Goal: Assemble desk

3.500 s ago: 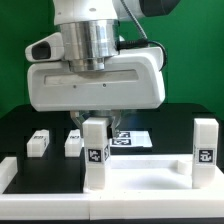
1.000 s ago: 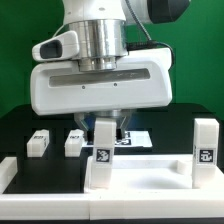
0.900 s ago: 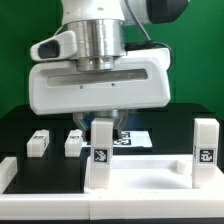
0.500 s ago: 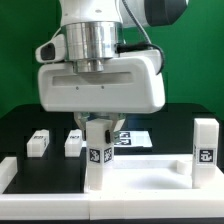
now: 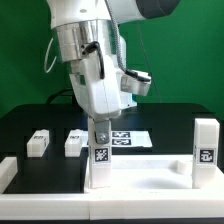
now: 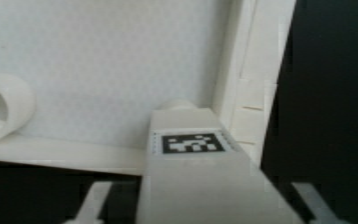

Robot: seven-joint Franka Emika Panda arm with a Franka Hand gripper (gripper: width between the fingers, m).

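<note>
Green backdrop, black bench [image 5: 18, 128]. Desk tabletop [image 5: 145, 182] lies in foreground, rim up. Claw [image 5: 100, 126] straddles top of upright leg [image 5: 99, 158] in tabletop corner; clamped. Probly light, stiff, slick plastic: take leg high, on flat sides. 2 loose legs [image 5: 38, 142] lie behind.
</note>
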